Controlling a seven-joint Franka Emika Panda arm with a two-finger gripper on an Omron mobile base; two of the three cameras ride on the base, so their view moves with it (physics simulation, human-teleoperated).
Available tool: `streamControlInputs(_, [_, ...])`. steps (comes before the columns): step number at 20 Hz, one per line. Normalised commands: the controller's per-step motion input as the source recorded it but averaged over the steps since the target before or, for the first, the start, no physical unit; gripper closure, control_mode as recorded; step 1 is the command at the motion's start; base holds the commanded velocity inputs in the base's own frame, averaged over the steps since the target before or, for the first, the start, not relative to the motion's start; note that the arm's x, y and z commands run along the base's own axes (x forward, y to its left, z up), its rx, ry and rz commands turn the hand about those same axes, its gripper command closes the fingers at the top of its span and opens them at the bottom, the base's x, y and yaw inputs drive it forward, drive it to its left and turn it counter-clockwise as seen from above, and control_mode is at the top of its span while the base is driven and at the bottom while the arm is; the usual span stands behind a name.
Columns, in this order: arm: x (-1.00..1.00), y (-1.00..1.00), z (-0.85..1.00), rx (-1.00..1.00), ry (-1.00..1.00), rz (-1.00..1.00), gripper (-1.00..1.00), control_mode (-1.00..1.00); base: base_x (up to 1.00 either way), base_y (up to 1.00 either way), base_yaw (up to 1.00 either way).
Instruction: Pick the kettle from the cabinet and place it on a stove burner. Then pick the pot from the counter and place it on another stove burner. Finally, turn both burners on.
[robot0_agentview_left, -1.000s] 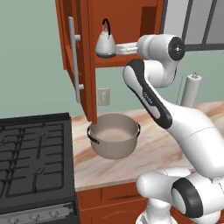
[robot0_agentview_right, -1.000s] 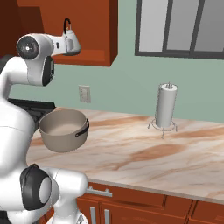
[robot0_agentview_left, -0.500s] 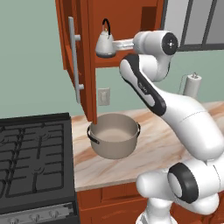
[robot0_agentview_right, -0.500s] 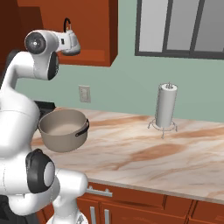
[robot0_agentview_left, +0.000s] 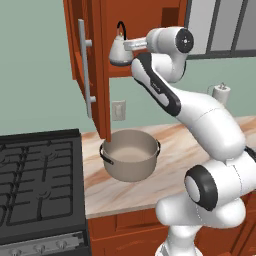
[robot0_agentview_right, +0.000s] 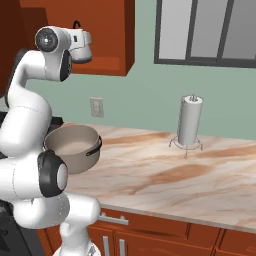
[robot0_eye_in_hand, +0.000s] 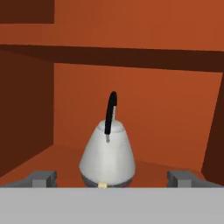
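The cabinet (robot0_agentview_left: 95, 65), a reddish-brown wooden wall unit, hangs up high with its door swung open, a long silver bar handle (robot0_agentview_left: 85, 67) running down the door. Below it, the cream marble-look counter (robot0_agentview_right: 165, 175) stretches off to the right. To the left of the counter sits one black gas range, its stove burners (robot0_agentview_left: 37, 175) covered by dark grates.

One white robot arm (robot0_agentview_left: 200, 120) rises from the near right and reaches up and left into the cabinet.

One wide grey-beige pot (robot0_agentview_left: 130, 161) stands upright on the counter just right of the range, under the open door. It has two black loop handles and no lid.

One paper towel roll (robot0_agentview_right: 190, 120) stands upright on its holder far right on the counter, well apart from the pot.

One small silvery-white kettle (robot0_eye_in_hand: 107, 153), cone-shaped with a thin black arched handle, stands upright on the cabinet shelf.

The gripper (robot0_eye_in_hand: 113, 179) is level with the kettle, fingers spread wide. The two fingertips (robot0_eye_in_hand: 43, 178) sit in front of the kettle, not yet around it, gripping nothing.
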Motion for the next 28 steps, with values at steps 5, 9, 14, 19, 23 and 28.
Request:
streamControlInputs(5, [0.35,0.15,0.09,-0.05,0.0,0.0,-1.0,-1.0,0.0,0.0,0.0])
streamControlInputs(9, [0.32,0.15,0.02,-0.03,0.0,0.0,-1.0,-1.0,0.0,0.0,0.0])
streamControlInputs(14, [0.35,0.1,0.0,0.0,0.01,0.0,-1.0,-1.0,0.0,0.0,0.0])
streamControlInputs(19, [0.45,0.0,0.0,0.0,0.04,0.0,-1.0,-1.0,0.0,0.0,0.0])
streamControlInputs(23, [0.42,0.0,0.03,0.0,0.04,0.0,-1.0,-1.0,0.0,0.0,0.0])
streamControlInputs(28, [0.14,0.14,0.1,-0.02,0.0,0.0,-1.0,-1.0,0.0,0.0,0.0])
